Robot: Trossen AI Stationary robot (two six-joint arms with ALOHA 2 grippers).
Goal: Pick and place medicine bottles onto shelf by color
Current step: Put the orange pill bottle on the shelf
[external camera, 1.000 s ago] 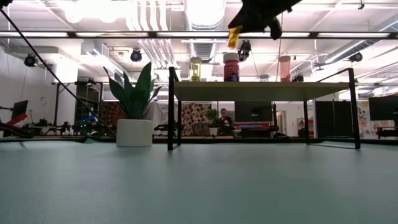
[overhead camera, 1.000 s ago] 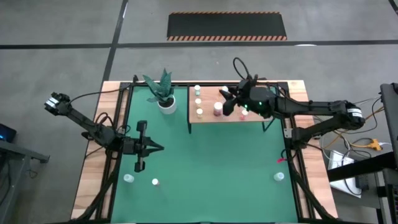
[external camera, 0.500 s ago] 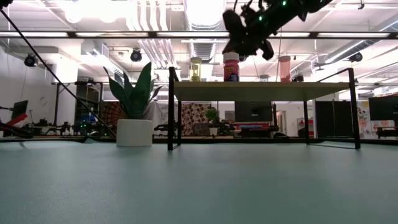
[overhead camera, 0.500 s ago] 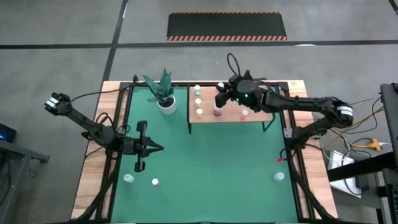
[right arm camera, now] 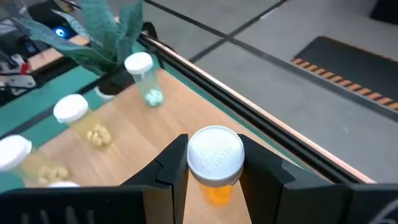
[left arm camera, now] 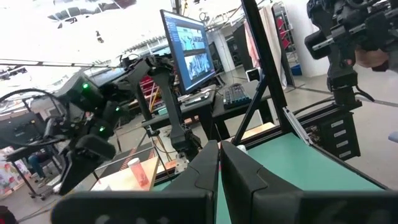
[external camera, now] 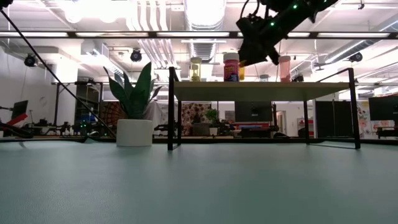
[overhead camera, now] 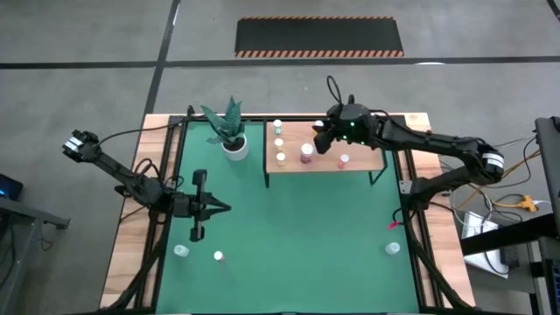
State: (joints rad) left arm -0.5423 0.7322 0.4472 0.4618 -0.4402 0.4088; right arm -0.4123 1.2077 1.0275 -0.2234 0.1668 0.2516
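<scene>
My right gripper (overhead camera: 322,138) is over the wooden shelf (overhead camera: 367,163), shut on an orange bottle (right arm camera: 217,194) with a white cap. In the low view the bottle (external camera: 242,70) hangs just right of the large magenta bottle (external camera: 231,67). I cannot tell whether its base touches the board (external camera: 267,90). Three pale and yellow bottles (overhead camera: 279,142) stand in a row at the shelf's left end, and a pink one (overhead camera: 344,161) stands near its front edge. My left gripper (overhead camera: 223,208) waits shut above the mat's left part. My right gripper pinches the orange bottle at its white cap (right arm camera: 215,155) between the two fingers (right arm camera: 177,163), one on each side. It comes in at a slant, nearer level than straight down. The bottle hangs upright below the fingers, its orange body showing under the cap.
A white pot with a green plant (overhead camera: 231,133) stands left of the shelf. Three small bottles stand on the green mat: two near the front left (overhead camera: 181,251) (overhead camera: 218,256) and one at the front right (overhead camera: 392,248). Black frame bars edge the mat.
My right gripper swung over the shelf toward the table's left, then came back a little to the right and went down toward the board. It turned a little and still slants downward. The orange bottle went from tilted and high to upright beside the large magenta bottle.
</scene>
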